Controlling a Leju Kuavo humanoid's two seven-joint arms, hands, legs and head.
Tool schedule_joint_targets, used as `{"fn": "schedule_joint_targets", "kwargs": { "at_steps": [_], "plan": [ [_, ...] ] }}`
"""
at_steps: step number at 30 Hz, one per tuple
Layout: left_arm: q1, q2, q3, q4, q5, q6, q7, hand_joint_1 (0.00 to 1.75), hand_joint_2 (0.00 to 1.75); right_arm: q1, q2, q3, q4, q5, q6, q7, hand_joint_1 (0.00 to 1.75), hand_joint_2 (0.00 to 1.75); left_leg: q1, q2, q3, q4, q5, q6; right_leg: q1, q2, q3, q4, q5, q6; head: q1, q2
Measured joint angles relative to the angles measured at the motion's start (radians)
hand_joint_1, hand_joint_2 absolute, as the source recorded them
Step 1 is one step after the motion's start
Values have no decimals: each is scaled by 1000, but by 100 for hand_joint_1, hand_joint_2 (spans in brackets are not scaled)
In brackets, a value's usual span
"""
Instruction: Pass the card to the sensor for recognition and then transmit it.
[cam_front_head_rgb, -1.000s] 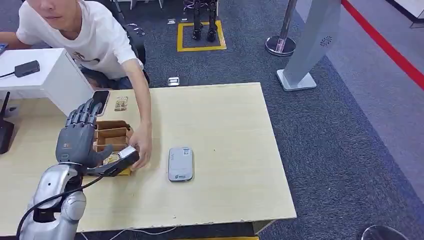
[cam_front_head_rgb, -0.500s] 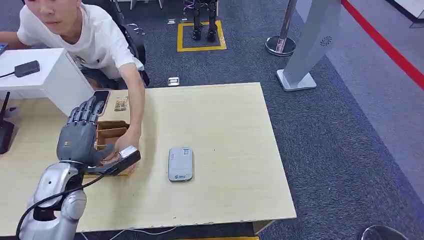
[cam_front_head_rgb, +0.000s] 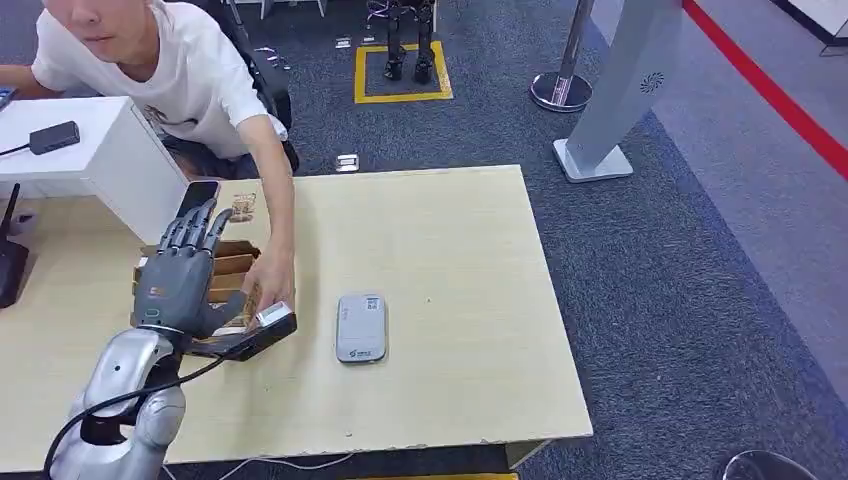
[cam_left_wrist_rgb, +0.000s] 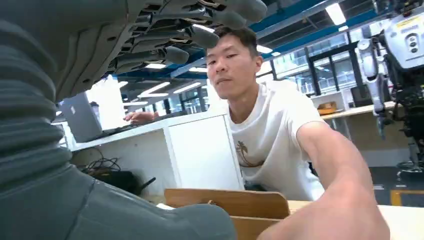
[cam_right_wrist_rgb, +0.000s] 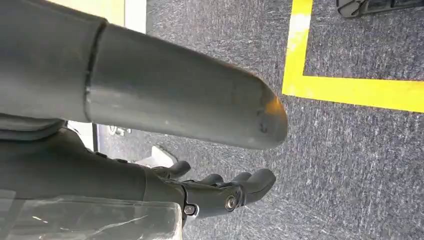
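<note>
Your nearest obstacle is the person's hand (cam_front_head_rgb: 268, 282), reaching in from across the table (cam_front_head_rgb: 450, 250) and resting at the right edge of the wooden box (cam_front_head_rgb: 232, 262), just beside your left hand (cam_front_head_rgb: 178, 282); in the left wrist view that forearm (cam_left_wrist_rgb: 340, 200) crosses close in front of the box wall (cam_left_wrist_rgb: 227, 202). A phone (cam_front_head_rgb: 200, 195) lies behind the box near the white cabinet (cam_front_head_rgb: 110, 160), and a small printed item (cam_front_head_rgb: 242, 208) sits just beside the phone. The grey sensor (cam_front_head_rgb: 361, 327) lies flat on the table to the right of the box, apart from it and from your hand. The box is divided into compartments, but your hand and the person's hide what is in them, so you cannot tell where the card is. Your left hand hovers over the box, palm down, fingers spread and straight, holding nothing. Your right hand (cam_right_wrist_rgb: 220, 192) hangs over the carpet, fingers open and holding nothing
</note>
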Motion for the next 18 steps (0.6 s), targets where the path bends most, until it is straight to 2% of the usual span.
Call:
{"fn": "schedule_joint_targets", "kwargs": {
  "at_steps": [9, 18],
  "plan": [
    [0, 4, -8, 0, 3, 0, 0, 0, 175, 0, 0, 0, 0, 0, -1, 0, 0, 0, 0, 0, 0, 0, 0, 0, 0, 0, 0, 0, 0, 0, 0, 0],
    [51, 38, -19, 0, 31, -23, 0, 0, 175, 0, 0, -2, 3, -3, -2, 6, 0, 0, 0, 0, 0, 0, 0, 0, 0, 0, 0, 0, 0, 0, 0, 0]
  ]
}}
